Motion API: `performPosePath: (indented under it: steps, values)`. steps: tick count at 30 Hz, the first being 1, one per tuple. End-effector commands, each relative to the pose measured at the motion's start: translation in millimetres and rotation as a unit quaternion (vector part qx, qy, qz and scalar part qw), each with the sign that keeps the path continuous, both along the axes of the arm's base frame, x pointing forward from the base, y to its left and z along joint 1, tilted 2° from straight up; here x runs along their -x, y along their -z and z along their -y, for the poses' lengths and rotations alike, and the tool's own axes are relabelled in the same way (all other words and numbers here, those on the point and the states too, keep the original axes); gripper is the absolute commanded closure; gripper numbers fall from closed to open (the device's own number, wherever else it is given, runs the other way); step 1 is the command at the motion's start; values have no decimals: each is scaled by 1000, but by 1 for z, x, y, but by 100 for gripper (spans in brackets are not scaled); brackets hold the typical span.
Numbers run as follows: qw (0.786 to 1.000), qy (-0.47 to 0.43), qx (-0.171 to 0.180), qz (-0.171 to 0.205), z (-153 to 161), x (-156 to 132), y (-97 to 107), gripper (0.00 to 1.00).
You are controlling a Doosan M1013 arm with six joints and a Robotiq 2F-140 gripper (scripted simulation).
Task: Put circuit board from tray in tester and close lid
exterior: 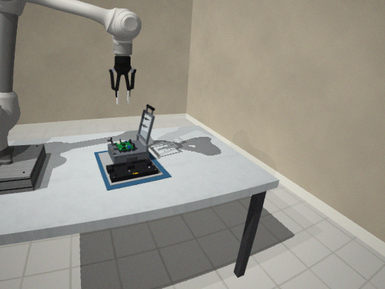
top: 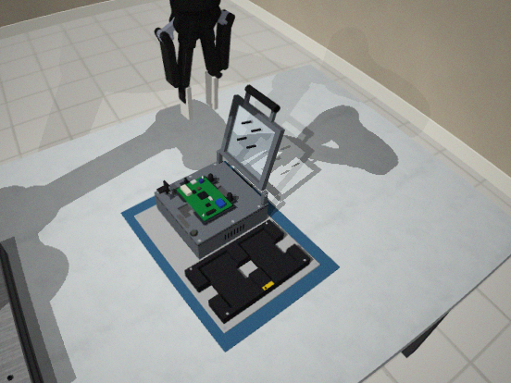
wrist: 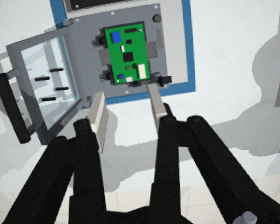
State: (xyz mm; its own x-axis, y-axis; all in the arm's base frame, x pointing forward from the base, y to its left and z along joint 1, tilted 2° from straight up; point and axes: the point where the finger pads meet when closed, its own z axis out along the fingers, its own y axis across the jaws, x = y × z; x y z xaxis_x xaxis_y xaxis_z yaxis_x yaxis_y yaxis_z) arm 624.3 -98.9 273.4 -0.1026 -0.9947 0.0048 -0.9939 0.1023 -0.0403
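Observation:
The green circuit board (top: 205, 198) (exterior: 124, 145) (wrist: 128, 53) lies face up on the plate of the grey tester (top: 222, 233) (exterior: 127, 155) (wrist: 81, 47). Its white connector end points toward the latch hook (top: 163, 188). The lid (top: 274, 156) (exterior: 146, 123) (wrist: 34, 41) stands open, nearly upright, with its black handle (top: 262, 97) (exterior: 150, 107) at the top. The black tray (top: 231, 284) (exterior: 132, 170) in front of the tester has both pockets empty. My gripper (top: 201, 105) (exterior: 123, 101) (wrist: 127, 100) hangs high above the table, behind the tester on the hook side, with its fingers partly apart and nothing between them.
The tester and tray stand on a grey plate with a blue border (top: 139, 233) in the middle of the white table. The robot's grey base (top: 18, 298) (exterior: 21, 169) sits at the table's left end. Walls stand behind the table and to its right.

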Motion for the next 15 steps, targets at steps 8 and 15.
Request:
performPosePath:
  steps: [8, 15]
  values:
    - [1000, -1, 2, 0, 4, -38, -5, 70]
    - [1000, -1, 2, 0, 7, -74, -6, 70]
